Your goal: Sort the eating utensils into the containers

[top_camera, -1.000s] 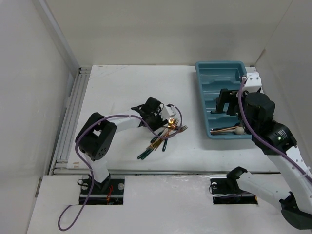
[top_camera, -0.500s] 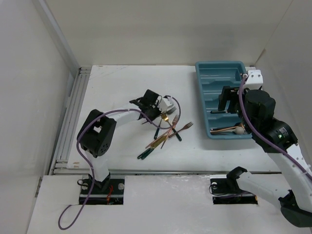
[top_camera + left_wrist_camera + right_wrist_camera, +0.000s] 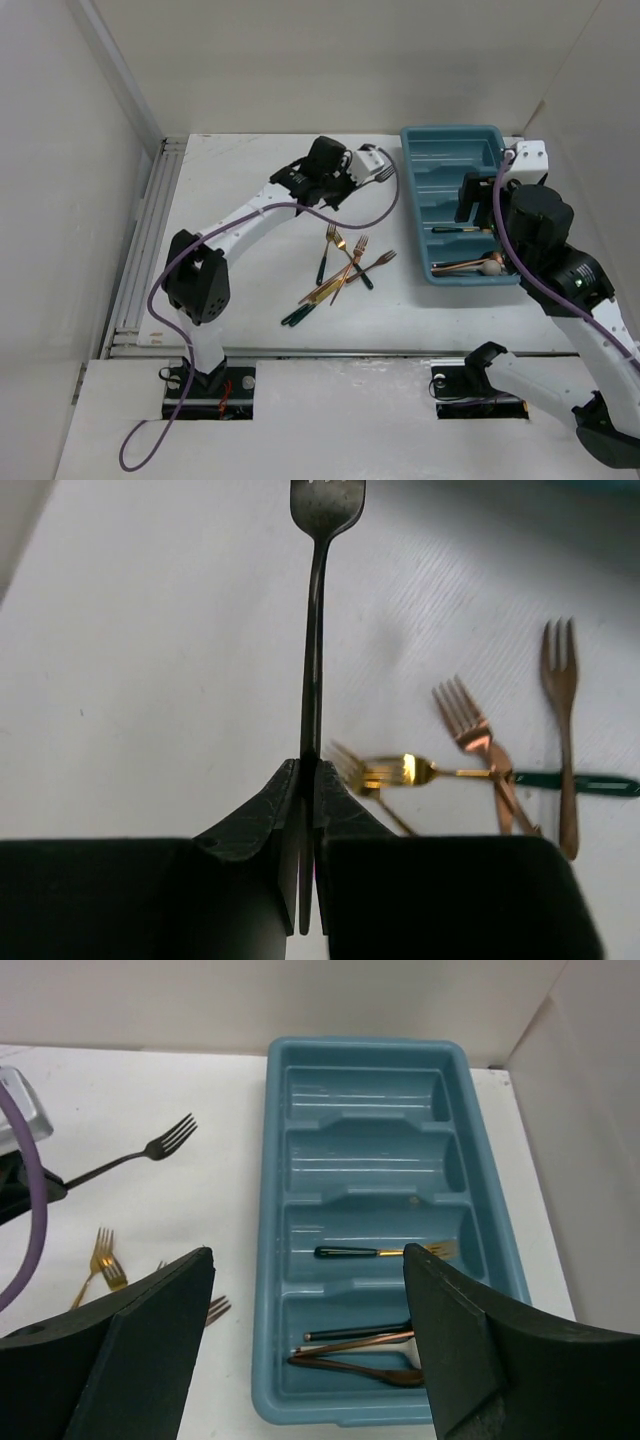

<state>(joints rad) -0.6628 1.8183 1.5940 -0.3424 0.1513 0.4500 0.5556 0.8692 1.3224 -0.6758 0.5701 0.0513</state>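
A matt white desk (image 3: 240, 190) fills the floor of a plain booth, closed in by bare white walls (image 3: 330, 60) on the left, back and right. A ribbed metal rail (image 3: 141, 240) runs along the desk's left edge, and a lower white ledge (image 3: 340, 410) at the near edge carries both arm bases in cut-outs.

The teal tray (image 3: 274, 1220) sits in the far right corner of the desk, its four slots lying crosswise. The slot second from the near end holds a green-handled gold fork (image 3: 380, 1252). The nearest slot holds several copper pieces (image 3: 350, 1345).

The left fingers (image 3: 255, 820) are clenched on the handle of a dark fork (image 3: 313, 680), held raised over the far middle of the desk with its tines pointing toward the tray.

The right fingers (image 3: 130, 1360) are spread wide and released, hovering over the tray's middle.

The loose utensils (image 3: 345, 265), gold and copper forks and some green handles, lie crossed in a small heap around the middle of the desk, apart from the tray.
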